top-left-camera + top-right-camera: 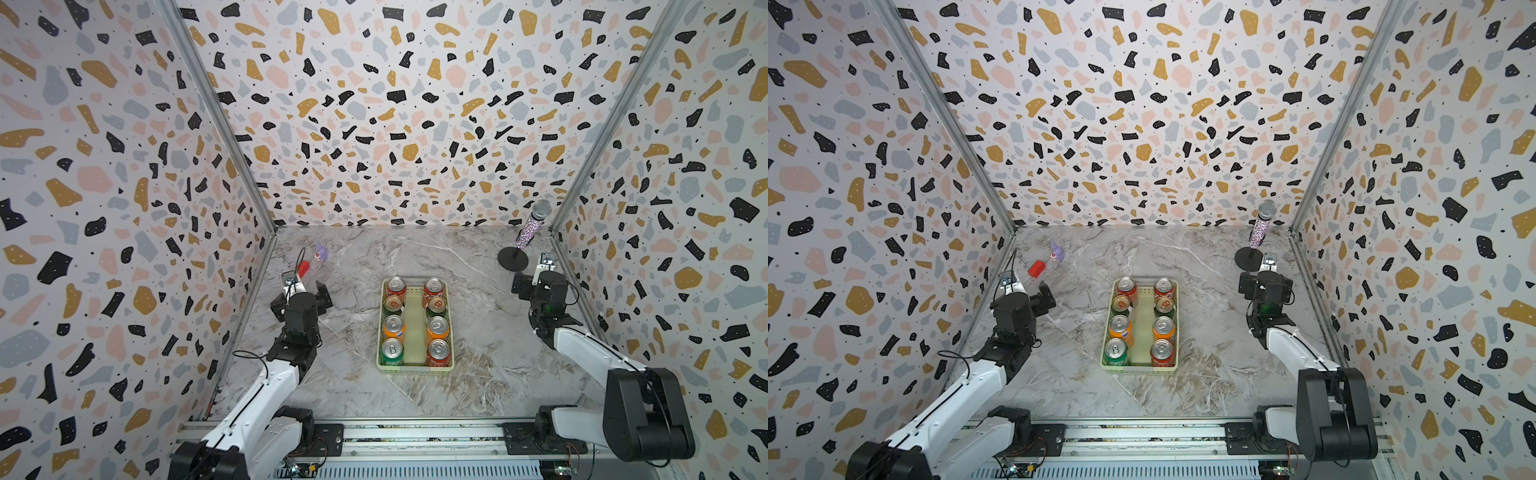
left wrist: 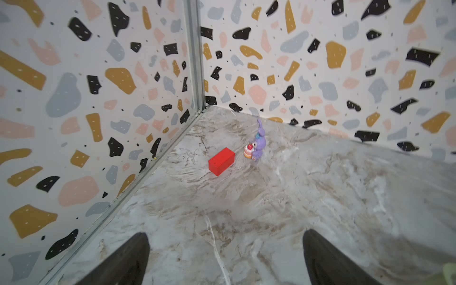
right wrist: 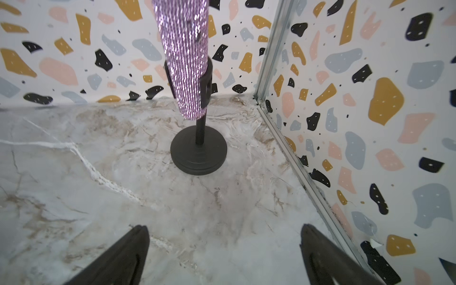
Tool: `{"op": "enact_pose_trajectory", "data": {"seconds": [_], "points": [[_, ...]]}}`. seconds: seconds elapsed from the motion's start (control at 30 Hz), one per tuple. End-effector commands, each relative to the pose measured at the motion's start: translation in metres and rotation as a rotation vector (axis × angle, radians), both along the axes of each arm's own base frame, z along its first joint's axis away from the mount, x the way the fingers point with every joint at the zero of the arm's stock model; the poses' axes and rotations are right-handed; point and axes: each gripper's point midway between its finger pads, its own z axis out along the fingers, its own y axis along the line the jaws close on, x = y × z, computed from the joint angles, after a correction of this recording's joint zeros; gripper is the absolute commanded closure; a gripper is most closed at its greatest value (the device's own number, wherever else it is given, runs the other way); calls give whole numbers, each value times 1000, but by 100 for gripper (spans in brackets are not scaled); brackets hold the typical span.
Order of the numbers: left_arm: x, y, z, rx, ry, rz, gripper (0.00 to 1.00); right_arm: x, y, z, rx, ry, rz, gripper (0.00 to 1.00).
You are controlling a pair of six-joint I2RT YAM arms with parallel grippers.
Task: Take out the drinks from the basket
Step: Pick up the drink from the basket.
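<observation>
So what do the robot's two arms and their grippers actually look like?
The left arm and right arm share glossy white link shells joined by chunky black joint housings, with thin black cables looping outside. The left gripper and right gripper are black, each with two tapered matte fingers.

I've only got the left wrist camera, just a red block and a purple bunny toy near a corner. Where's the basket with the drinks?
Observer: The basket sits in the middle of the table, clear of that corner.
Operator: How many drinks are in it?
Observer: Eight drinks, all upright, in two rows of four along its long sides.
Operator: And the right gripper?
Observer: The right gripper is open and empty, facing the microphone in the far right corner.
</observation>
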Motion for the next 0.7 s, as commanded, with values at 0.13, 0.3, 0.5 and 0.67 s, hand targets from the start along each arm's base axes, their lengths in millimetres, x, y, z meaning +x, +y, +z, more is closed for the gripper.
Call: {"op": "enact_pose_trajectory", "data": {"seconds": [0.13, 0.3, 0.5, 0.67], "points": [[-23, -13, -6, -192, 240, 3, 0, -31, 57, -21, 341, 293, 196, 10], [-26, -42, 7, -296, 295, -135, 0, -57, 81, -24, 485, 440, 247, 15], [-46, -69, -1, -390, 426, -264, 0, -103, 123, -9, 529, 559, 391, 17], [-52, -95, 9, -440, 472, -405, 0, -134, 153, 2, 560, 629, 501, 18]]}}
